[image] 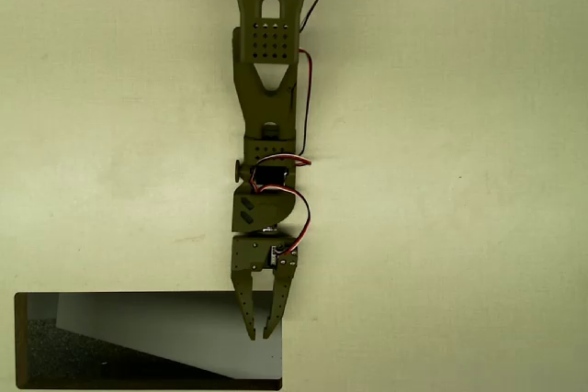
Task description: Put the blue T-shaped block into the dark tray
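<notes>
The dark tray (32,355) lies at the bottom left of the overhead view, with a thin brown rim, a black speckled floor and a pale grey slanted patch. The olive-green arm reaches down from the top centre. My gripper (261,332) hangs over the tray's right end, above the pale patch, fingertips almost touching and nothing visible between them. The blue T-shaped block is out of view.
The pale cream tabletop (441,181) stretches on both sides of the arm. Red and black cables (303,89) run along the arm's right side. The tray's lower edge is cut off by the picture's bottom.
</notes>
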